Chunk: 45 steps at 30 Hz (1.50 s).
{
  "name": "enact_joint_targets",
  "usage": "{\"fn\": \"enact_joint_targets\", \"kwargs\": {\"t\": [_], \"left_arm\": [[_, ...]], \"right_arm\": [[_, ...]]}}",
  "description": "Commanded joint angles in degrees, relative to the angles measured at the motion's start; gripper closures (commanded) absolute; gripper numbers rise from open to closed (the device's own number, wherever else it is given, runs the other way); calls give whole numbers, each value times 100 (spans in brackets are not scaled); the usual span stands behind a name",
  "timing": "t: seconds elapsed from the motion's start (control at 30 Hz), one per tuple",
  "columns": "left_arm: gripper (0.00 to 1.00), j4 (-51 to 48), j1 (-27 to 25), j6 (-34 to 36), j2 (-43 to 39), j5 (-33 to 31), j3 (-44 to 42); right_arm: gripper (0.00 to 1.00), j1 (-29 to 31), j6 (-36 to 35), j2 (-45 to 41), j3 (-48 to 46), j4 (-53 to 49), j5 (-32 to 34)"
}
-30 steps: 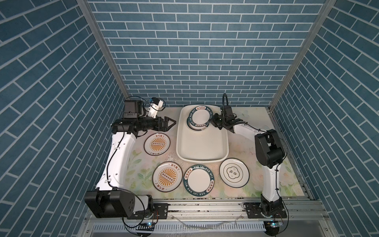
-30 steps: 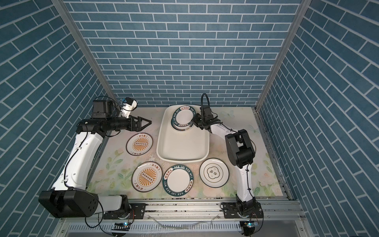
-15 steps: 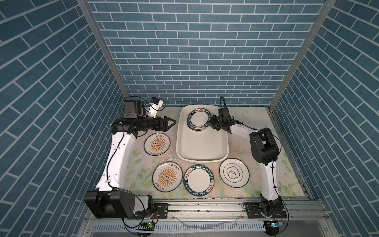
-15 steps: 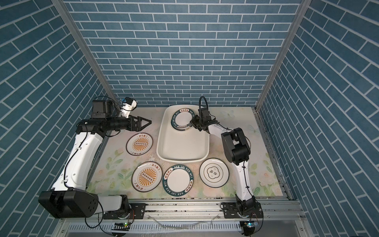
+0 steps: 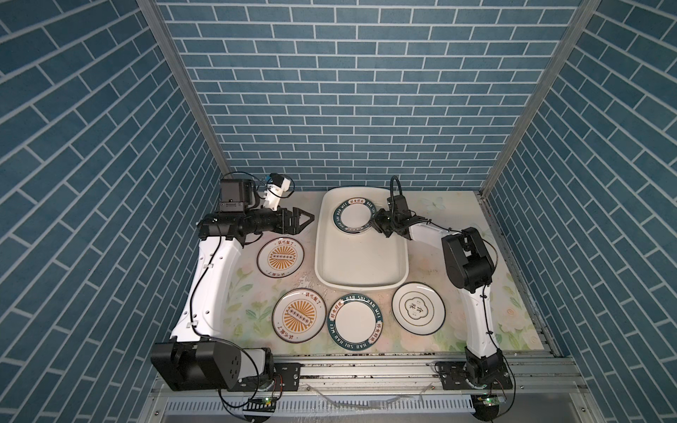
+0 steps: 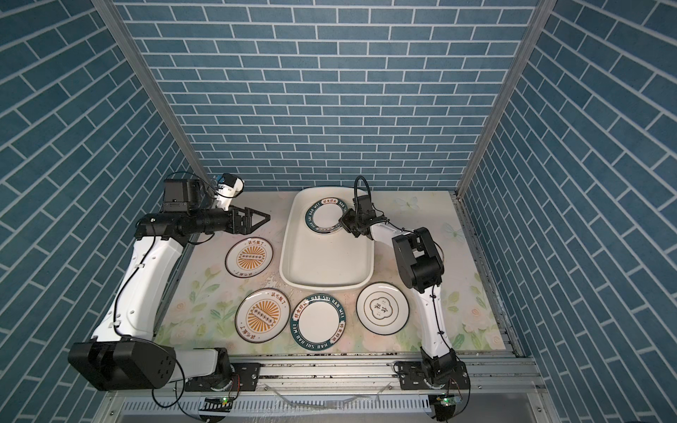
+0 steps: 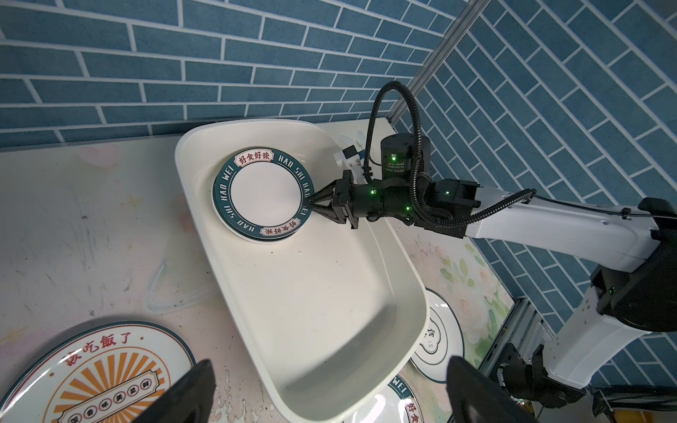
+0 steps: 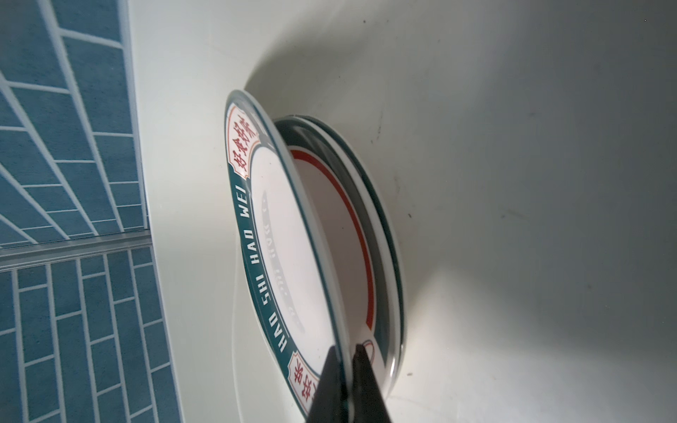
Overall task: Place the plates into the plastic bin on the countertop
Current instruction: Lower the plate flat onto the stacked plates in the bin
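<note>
Right claw [image 7: 312, 205] grips plate [image 7: 262, 194] rim over bin [image 7: 329, 293]
Level it onto the plate beneath [image 8: 366, 205], then release; left claw [image 5: 307, 220] open, empty.

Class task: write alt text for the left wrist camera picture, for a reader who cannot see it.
The right gripper is shut on the rim of a green-rimmed plate lying over a second plate inside the cream plastic bin, at its end nearest the brick wall. An orange sunburst plate lies on the floral countertop beside the bin.
</note>
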Motion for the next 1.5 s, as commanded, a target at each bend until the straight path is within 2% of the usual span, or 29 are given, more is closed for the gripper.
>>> {"fn": "enact_joint_targets", "kwargs": {"t": [0.0,0.23,0.47,1.47], "left_arm": [[1,60,28,3,-98,78,-52],[0,69,28,-2,-81,90,-39],[0,77,31,-8,-81,113,-31],[1,56,72,1,-141,140,26]], "right_arm": [[99,40,177,66,108,309,-131],[96,47,205,11,7,277,-151],[86,62,205,-69,-53,182,-127],[78,123,71,-237,53,-471,-52]]}}
